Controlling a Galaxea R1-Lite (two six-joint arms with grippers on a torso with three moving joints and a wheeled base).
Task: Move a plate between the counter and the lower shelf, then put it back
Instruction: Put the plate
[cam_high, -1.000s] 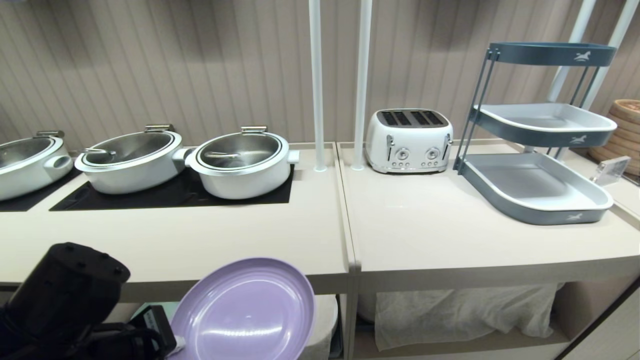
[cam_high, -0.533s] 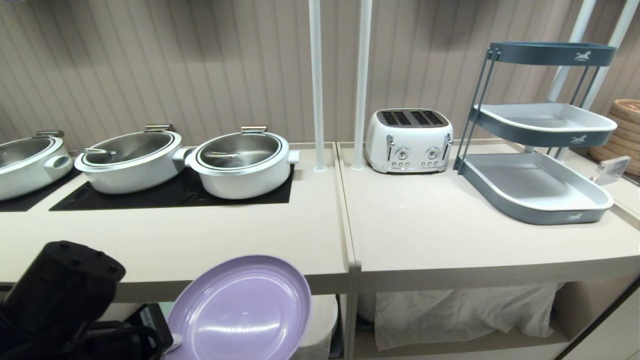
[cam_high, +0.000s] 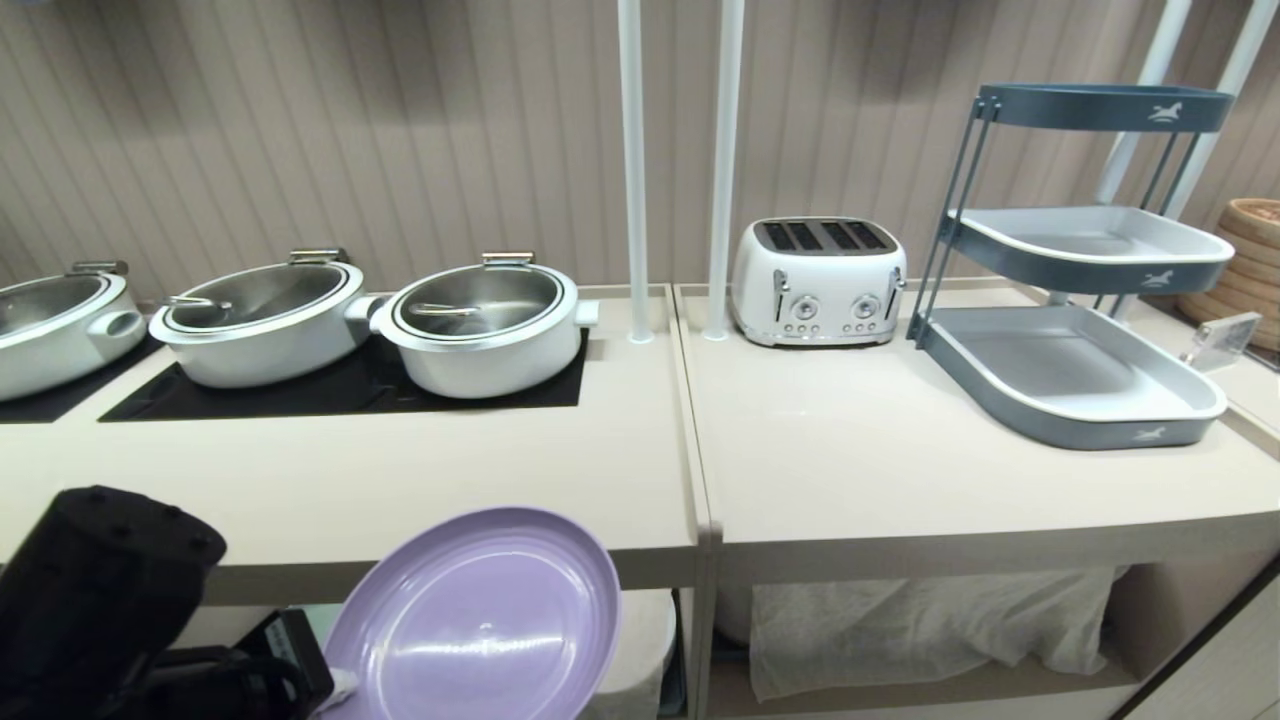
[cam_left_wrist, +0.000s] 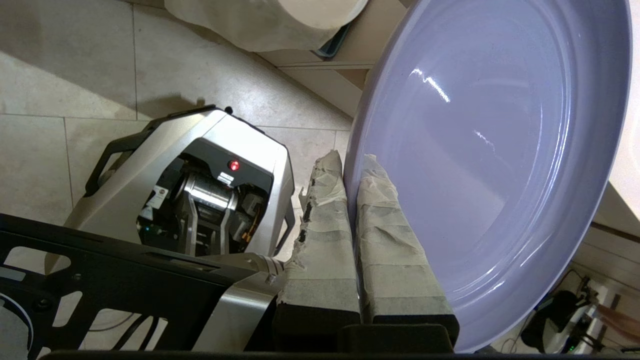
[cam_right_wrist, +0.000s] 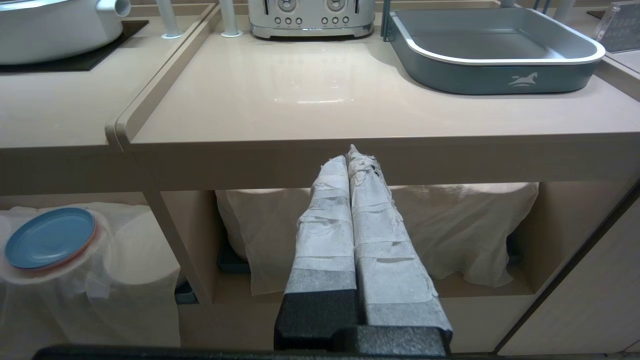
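The plate (cam_high: 475, 615), lilac, is held in the air in front of the counter (cam_high: 350, 490), tilted with its face towards the camera and its upper rim overlapping the counter's front edge in the head view.

Left gripper (cam_left_wrist: 350, 165): clamped on the plate's rim, one taped finger (cam_left_wrist: 325, 235) behind the plate and the other across its face. The hold takes only a narrow strip of rim at one side; the rest of the plate stands out unsupported.

Right gripper (cam_right_wrist: 352, 155): fingers pressed together, nothing between them, idle before the adjoining top with the toaster (cam_high: 818, 280).

Risks, as judged:
1. Slip or rotation. An edge pinch on a smooth, tilted plate carries the weight well off the fingers; a quick swing or sudden stop could let it pivot or drop to the floor tiles (cam_left_wrist: 65, 65).
2. Strike on the front edge. If the plate is raised without first clearing the thick rounded lip, its far rim may catch and be levered out of the grip.
3. Below, the shelf opening holds cloth-draped stacks (cam_right_wrist: 90, 260) with a blue plate (cam_right_wrist: 49, 237) on top; a low pass could snag the cloth.
4. The pots (cam_high: 480, 325) on the hob stand well back and pose little hazard.
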